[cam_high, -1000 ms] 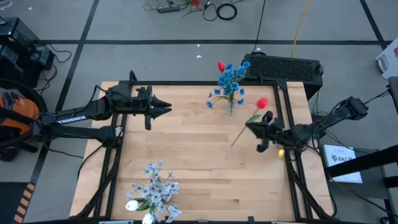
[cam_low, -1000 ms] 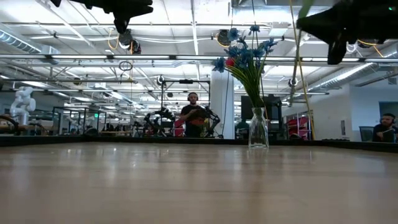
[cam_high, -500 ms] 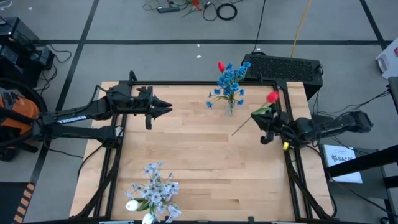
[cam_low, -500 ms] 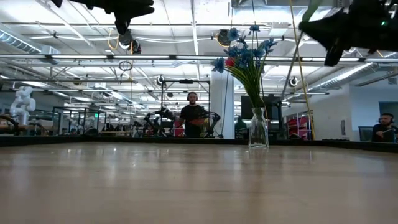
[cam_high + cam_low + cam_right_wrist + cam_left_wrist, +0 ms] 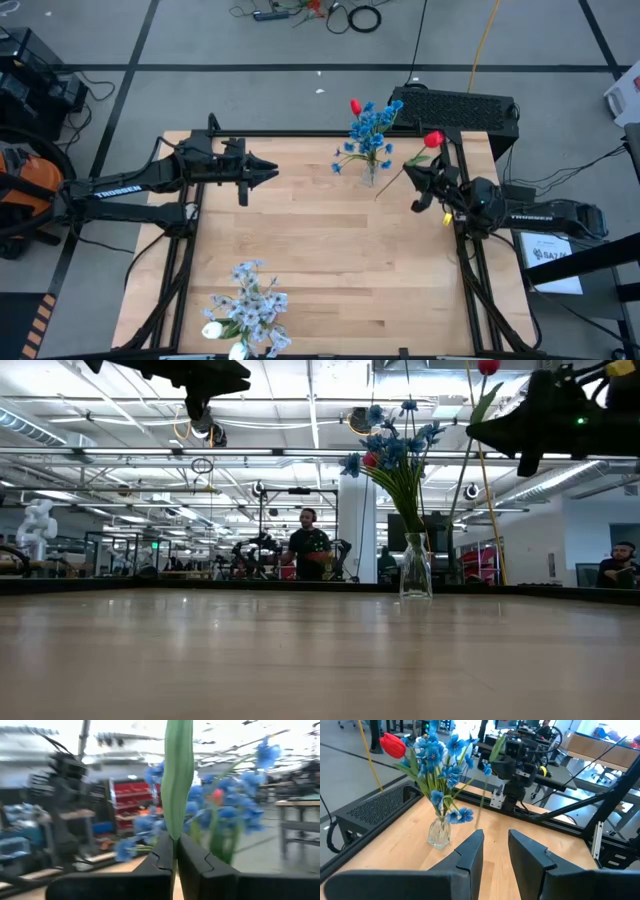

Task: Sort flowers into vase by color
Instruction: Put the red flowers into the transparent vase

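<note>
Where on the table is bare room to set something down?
The wide wooden middle between the blue-flower vase and the pale bunch is bare. It is crowded at the far edge, where the right claw holds a red flower beside the vase.

a clear glass vase (image 5: 370, 175) of blue flowers (image 5: 373, 125) stands near the far edge of the light wooden table (image 5: 320, 260), the red-budded green stem (image 5: 405, 172) just to its right, and a pale flower bunch (image 5: 247, 305) lies at the near left edge.
</note>
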Available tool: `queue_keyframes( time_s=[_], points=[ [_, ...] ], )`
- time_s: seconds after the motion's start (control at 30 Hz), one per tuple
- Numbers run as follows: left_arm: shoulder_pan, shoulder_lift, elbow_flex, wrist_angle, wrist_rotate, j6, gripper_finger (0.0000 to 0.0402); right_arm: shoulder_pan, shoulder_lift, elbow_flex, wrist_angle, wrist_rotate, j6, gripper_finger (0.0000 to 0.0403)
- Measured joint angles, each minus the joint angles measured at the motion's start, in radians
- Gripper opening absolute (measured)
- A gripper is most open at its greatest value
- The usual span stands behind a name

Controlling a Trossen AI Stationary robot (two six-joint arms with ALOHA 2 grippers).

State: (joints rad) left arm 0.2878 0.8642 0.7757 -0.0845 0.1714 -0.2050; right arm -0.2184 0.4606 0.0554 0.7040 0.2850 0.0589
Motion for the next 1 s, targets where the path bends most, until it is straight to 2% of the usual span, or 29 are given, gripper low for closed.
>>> queue_keyframes(
  time_s=[0.13,0.23,0.4,0.6,0.8,1.0],
  points=[
    [0.0,0.0,0.0,0.0,-0.033,0.0,0.0098,-0.097,0.002,0.085,-0.141,-0.012,-0.041,0.0],
    [0.0,0.0,0.0,-0.004,-0.06,0.001,0.0098,-0.175,0.011,0.14,-0.169,-0.094,-0.052,0.0],
    [0.0,0.002,0.0,-0.004,-0.075,0.001,0.0098,-0.301,0.058,0.183,-0.125,-0.198,-0.071,0.0],
    [0.0,0.002,0.0,-0.003,-0.075,0.0,0.0098,-0.44,0.206,0.183,0.052,-0.369,-0.006,0.0],
    [0.0,0.002,0.0,-0.004,-0.075,-0.048,0.0098,-0.475,0.33,0.183,0.133,-0.469,0.032,0.0],
    [-0.001,0.002,0.0,-0.008,-0.075,-0.053,0.0098,-0.475,0.384,0.183,0.23,-0.471,-0.016,0.0]
  ],
)
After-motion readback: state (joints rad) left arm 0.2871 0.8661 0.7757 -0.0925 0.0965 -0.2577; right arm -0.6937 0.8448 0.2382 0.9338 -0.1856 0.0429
